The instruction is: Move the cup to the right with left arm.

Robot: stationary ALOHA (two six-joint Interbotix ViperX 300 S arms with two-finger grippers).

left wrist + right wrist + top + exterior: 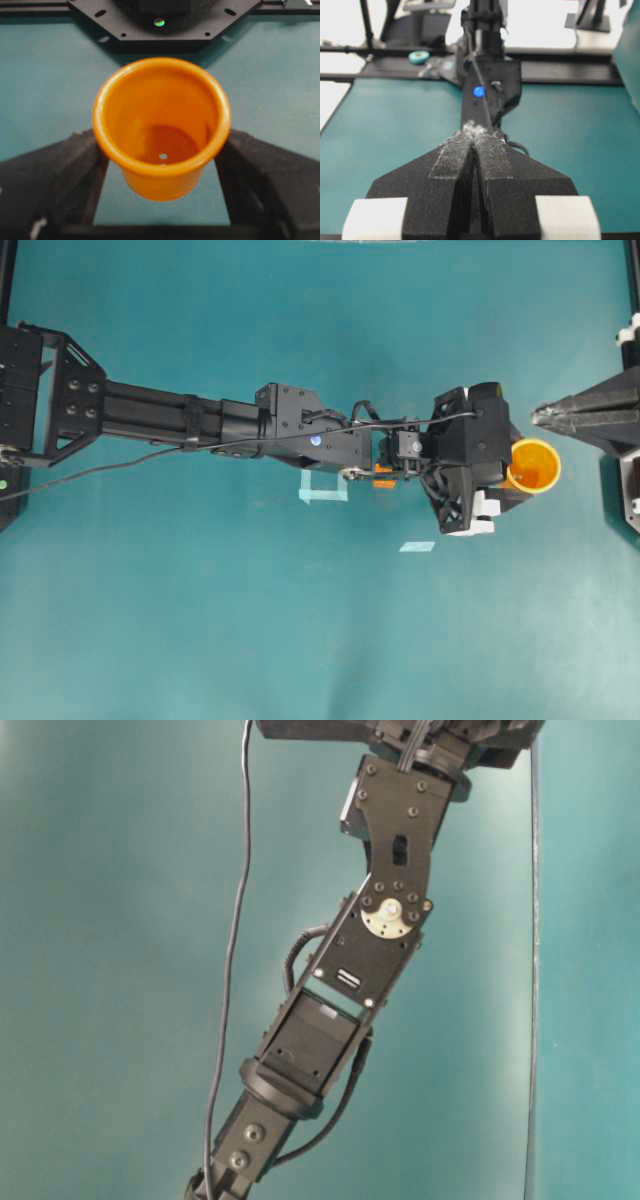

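Seen closest, in the left wrist view: cup point(161, 129) at frame centre, upright, mouth open toward the camera, clamped between two black fingers point(55, 180) pressing its lower wall from either side, so left jaws grasping the cup. Beyond it, teal worktop point(45, 75), then a black base plate along the top edge. In the overhead view: cup point(534, 465) at the right of the frame, just off the tip of the left gripper point(512, 478), with the left arm point(250, 422) stretched from the left edge across the middle. Under the wrist, a sliver of orange cube point(383, 478). Pale tape marks point(324, 487) below the arm near centre. Right gripper point(545, 417) pointing in from the right edge, near the cup but apart from it. In the right wrist view: right gripper point(472, 150) at bottom centre, jaws clenched, padded fingers pressed together on nothing. In the table-level view: black arm links point(380, 920) and cable against teal.
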